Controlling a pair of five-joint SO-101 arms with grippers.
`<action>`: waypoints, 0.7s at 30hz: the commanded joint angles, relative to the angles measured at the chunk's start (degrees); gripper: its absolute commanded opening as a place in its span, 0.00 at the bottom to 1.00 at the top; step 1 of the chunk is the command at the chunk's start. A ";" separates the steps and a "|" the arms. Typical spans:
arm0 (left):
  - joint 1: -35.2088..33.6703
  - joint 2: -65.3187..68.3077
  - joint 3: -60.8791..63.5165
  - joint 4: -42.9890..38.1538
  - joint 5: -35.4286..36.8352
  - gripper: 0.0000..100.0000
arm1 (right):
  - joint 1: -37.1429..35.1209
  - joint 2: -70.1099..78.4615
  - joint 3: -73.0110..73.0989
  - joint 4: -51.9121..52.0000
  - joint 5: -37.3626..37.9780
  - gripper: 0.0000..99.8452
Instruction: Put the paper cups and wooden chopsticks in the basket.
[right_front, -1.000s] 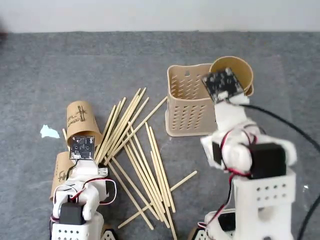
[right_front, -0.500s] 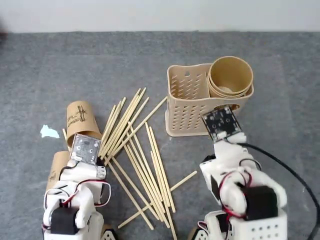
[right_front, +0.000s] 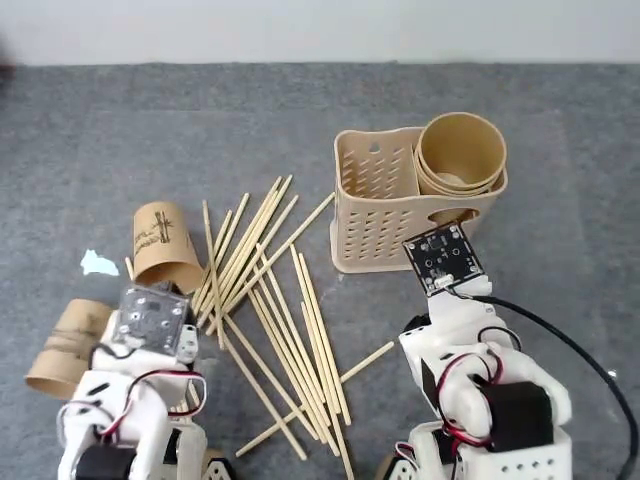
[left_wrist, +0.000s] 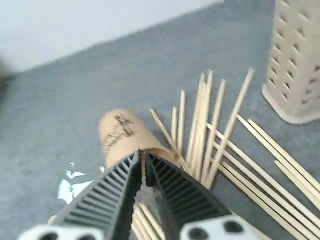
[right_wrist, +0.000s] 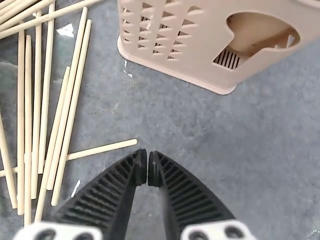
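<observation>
The printed paper cup (left_wrist: 120, 135) lies just ahead of the left gripper (left_wrist: 143, 156), whose fingers (left_wrist: 112, 192) are clenched, its long axis pointing away.

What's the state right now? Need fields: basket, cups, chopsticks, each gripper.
basket: upright on the table, two compartments
cup stack: nested in one compartment; the other looks empty
printed cup: on its side, beside the chopsticks
second cup: on its side, by the left arm
chopsticks: scattered on the table, none in the basket
left gripper: jaws together near the printed cup; tan sliver between them, hold unclear
right gripper: jaws together, empty, over the table short of the basket
</observation>
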 joint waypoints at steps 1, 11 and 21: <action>-6.15 -0.97 -6.37 -2.02 -6.59 0.01 | 0.31 0.22 -0.18 -1.19 -0.44 0.03; -13.36 -0.53 2.24 -8.18 -25.93 0.01 | 0.13 0.22 -0.18 -1.19 -0.53 0.03; -13.45 -0.53 10.42 -13.01 -29.10 0.18 | -0.04 0.22 -0.18 -1.19 -1.67 0.03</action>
